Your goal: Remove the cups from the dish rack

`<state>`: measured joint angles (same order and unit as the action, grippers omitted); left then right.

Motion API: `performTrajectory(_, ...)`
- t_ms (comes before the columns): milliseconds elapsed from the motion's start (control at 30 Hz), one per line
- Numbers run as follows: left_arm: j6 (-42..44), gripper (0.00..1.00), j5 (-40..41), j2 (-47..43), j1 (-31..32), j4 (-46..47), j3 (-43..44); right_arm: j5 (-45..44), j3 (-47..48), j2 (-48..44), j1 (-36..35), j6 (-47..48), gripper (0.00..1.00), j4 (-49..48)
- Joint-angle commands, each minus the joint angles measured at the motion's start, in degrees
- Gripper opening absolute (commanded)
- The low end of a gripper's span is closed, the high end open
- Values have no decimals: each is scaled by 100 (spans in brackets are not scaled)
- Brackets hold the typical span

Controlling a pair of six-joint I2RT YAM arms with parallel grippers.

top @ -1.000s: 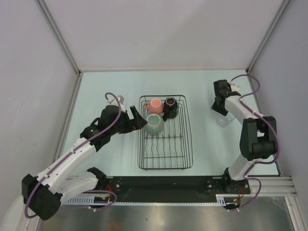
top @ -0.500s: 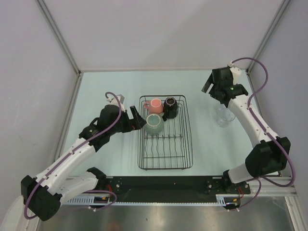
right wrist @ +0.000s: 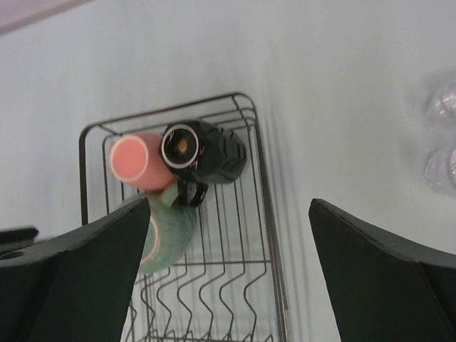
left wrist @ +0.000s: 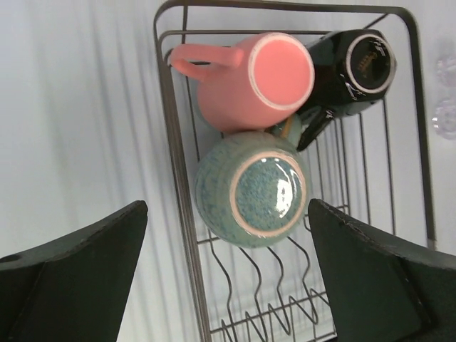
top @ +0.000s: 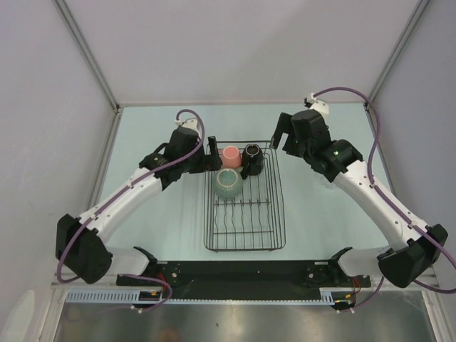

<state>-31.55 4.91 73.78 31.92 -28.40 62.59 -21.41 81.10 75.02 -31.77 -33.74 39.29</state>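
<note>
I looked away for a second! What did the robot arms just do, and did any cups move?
The right gripper, open, drew away from the clear glasses and swung left toward the dish rack. The left gripper, also open, slid along the rack's left side toward the pink mug. Nothing was grabbed. The pink mug, black cup and green cup stayed in the rack.

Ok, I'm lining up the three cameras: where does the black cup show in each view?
Top external: black cup in the dish rack's far right corner.
Left wrist: black cup at upper right.
Right wrist: black cup left of centre.
Shared landmark: the pink mug right beside it in every view.
</note>
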Motion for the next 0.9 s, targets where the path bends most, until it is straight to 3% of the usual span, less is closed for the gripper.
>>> performTrajectory(0,491,100,598,540,51,-209,684,-117,-331,-251,-460,139,100,-132)
performTrajectory(233,502,100,635,1525,147,-473,1563,84,-692,-217,-804,201,100,-360)
performTrajectory(633,228,100,485,1166,192,-157,1177,155,54,1381,-813,675,100,-853)
performTrajectory(867,378,100,722,1086,191,-253,1168,-83,125,1313,-673,719,100,-1071)
